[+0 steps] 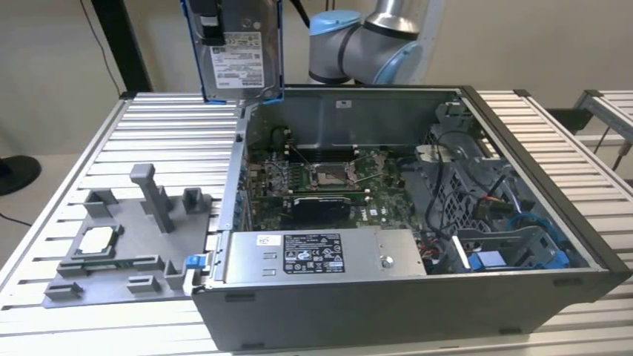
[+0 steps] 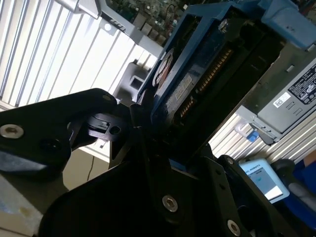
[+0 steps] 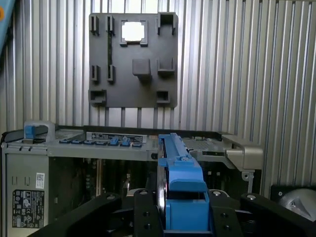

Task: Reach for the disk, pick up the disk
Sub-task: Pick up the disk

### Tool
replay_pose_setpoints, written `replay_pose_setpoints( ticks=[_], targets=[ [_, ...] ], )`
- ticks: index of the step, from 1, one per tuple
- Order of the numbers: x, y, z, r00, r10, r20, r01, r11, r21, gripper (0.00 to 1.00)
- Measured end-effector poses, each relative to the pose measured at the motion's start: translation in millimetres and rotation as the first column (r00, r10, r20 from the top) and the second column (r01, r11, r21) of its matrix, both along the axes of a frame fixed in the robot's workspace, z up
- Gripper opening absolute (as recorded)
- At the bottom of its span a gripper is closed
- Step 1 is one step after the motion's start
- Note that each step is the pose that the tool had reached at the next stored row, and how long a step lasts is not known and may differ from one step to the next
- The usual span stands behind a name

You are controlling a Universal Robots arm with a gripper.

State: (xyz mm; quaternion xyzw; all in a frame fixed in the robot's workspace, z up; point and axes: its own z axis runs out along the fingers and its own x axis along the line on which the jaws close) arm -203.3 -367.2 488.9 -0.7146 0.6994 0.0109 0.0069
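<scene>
Clamping the disk [image 1: 240, 55] in the closed gripper [image 3: 182, 213], over a back corner of the computer case [image 1: 396, 315]; could slip on its smooth flat faces and strike the motherboard [image 1: 316, 178].

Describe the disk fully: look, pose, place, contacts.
The disk is a flat silver-grey metal drive with a white printed label on its face and a blue plastic bracket along its edges. It hangs upright in the air above the far corner of the open computer case, at the exterior view's left. The gripper is shut on its flat faces; nothing else touches it.
</scene>
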Motion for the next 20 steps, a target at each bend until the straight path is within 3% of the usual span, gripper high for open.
replay_pose_setpoints(
  ticks=[20],
  targets=[
    [49.4, 0.0, 0.0, 1.0, 0.001, 0.0001, -0.001, 1.0, 0.0001, 0.0]
  ],
)
